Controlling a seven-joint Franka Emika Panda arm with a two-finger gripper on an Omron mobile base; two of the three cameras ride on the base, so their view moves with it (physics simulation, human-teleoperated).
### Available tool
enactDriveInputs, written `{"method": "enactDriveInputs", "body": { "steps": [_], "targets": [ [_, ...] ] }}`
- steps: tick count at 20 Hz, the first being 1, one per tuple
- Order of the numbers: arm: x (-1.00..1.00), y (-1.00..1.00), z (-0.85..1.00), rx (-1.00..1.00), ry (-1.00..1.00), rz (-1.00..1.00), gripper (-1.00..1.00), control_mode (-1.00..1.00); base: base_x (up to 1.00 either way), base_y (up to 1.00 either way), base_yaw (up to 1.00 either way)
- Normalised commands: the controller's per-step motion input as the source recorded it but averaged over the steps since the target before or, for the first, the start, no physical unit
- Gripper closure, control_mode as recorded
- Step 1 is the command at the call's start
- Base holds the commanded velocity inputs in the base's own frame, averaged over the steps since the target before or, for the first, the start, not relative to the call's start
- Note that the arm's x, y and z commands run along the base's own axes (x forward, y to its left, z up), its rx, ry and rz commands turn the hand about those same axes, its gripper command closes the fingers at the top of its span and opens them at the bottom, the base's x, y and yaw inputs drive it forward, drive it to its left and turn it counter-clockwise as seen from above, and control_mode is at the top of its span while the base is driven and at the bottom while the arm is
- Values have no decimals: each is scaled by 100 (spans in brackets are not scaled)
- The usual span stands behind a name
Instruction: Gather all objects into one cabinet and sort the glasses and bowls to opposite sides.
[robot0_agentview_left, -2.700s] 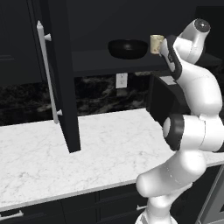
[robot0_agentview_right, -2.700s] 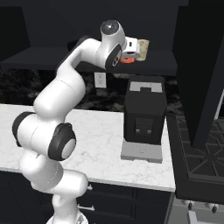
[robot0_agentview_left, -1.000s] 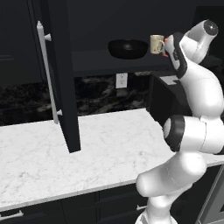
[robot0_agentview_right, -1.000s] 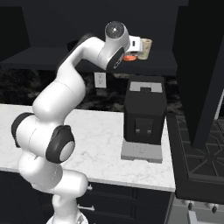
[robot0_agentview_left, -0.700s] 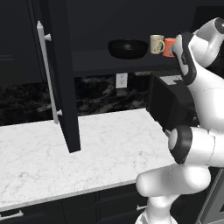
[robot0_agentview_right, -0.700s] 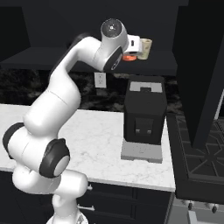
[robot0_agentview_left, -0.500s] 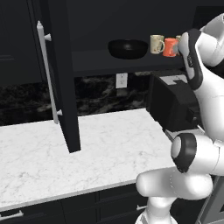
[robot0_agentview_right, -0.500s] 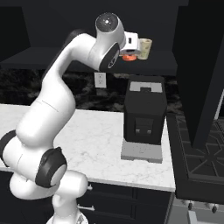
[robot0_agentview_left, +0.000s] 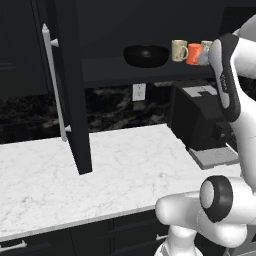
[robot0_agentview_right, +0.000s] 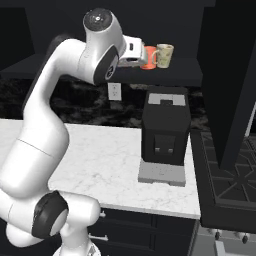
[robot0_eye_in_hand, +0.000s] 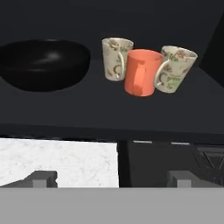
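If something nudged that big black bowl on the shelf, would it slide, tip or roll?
The black bowl looks wide and low with a rounded underside, so it would probably slide or rock rather than tip over. Its glossy surface hints it may be slippery to pinch. It sits apart from the orange cup, so a small push likely hits nothing.

mugs (robot0_eye_in_hand: 117, 58) crowd orange cup (robot0_eye_in_hand: 141, 72) – bare shelf (robot0_eye_in_hand: 100, 111) in front
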Motion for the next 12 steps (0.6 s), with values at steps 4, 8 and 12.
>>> {"method": "enactDriveInputs", "body": {
  "steps": [4,8,12],
  "targets": [
    [-46,19,-6,0,6,-1,-100,-100,0,0,0],
    [-1,-9,-9,0,1,-4,-100,-100,0,0,0],
    [0,-35,-37,0,1,-10,-100,-100,0,0,0]
  ]
}}
